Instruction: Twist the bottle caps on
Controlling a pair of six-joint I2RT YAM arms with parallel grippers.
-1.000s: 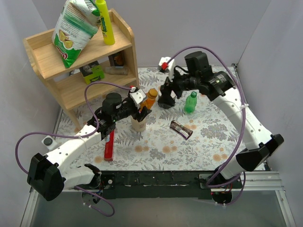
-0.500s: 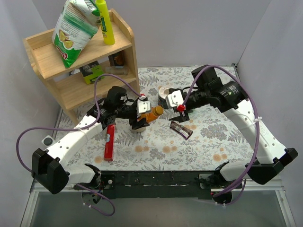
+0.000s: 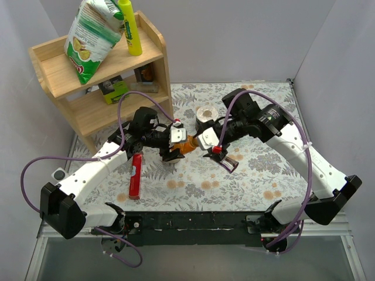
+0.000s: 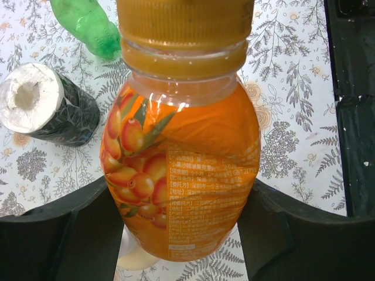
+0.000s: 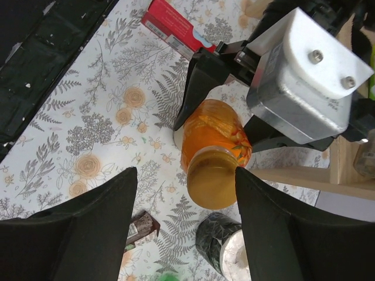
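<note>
My left gripper (image 3: 176, 146) is shut on the orange bottle (image 3: 186, 145) and holds it tilted over, neck pointing right. In the left wrist view the bottle (image 4: 181, 164) fills the gap between the fingers (image 4: 53, 240), with the orange-brown cap (image 4: 184, 20) on its neck. My right gripper (image 3: 201, 144) is open, one finger on each side of that cap (image 5: 214, 178); the right finger is close to it and the left stands apart. The green bottle (image 4: 88, 23) shows on the mat behind. The dark green cap is out of view.
A tape roll (image 3: 206, 113) and a brown snack bar (image 3: 225, 161) lie near the right gripper. A red box (image 3: 135, 175) lies at the left. A cream bottle (image 4: 133, 257) stands under the orange bottle. A wooden shelf (image 3: 99, 76) stands at back left.
The left gripper has tipped the orange bottle from upright over toward the right. The right gripper has swung from the tape roll to the bottle's cap end.
</note>
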